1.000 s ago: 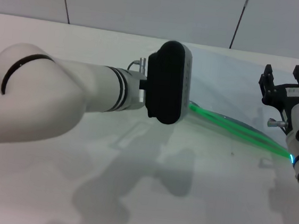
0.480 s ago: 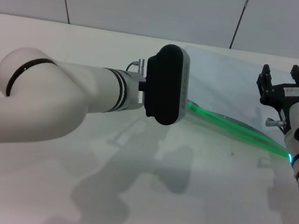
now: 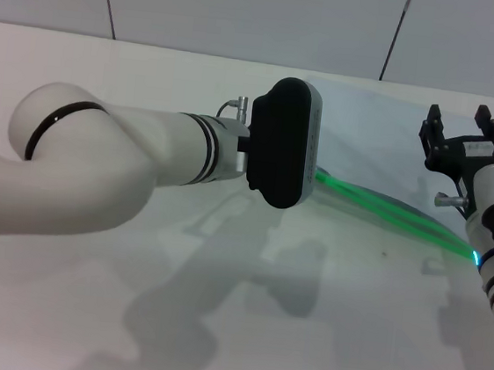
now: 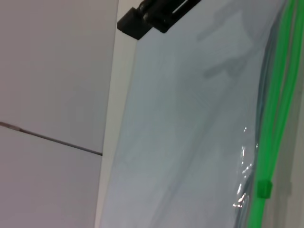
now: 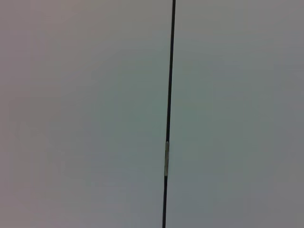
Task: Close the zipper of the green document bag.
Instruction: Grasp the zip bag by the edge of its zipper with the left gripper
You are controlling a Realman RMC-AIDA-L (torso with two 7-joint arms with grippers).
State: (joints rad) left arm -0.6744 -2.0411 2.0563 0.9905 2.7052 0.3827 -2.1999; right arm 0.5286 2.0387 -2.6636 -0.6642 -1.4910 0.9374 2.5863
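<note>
Head view: left gripper [image 3: 312, 170] sits at the near end of the zipper [image 3: 394, 215], jaws hidden, state unclear; the strip's long axis runs away toward the right gripper [image 3: 461, 135], raised, fingers spread, empty. Left wrist view: green document bag [image 4: 190, 133] beneath, slider tab [image 4: 264, 188] close by. Right wrist view: only wall.

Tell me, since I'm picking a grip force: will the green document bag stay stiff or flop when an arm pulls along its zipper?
Probably floppy: the green document bag looks like thin translucent film, and the zipper edge bows instead of running straight. Likely slippery too, given the shiny glints on the plastic in the left wrist view. It may slide or buckle unless held down.
</note>
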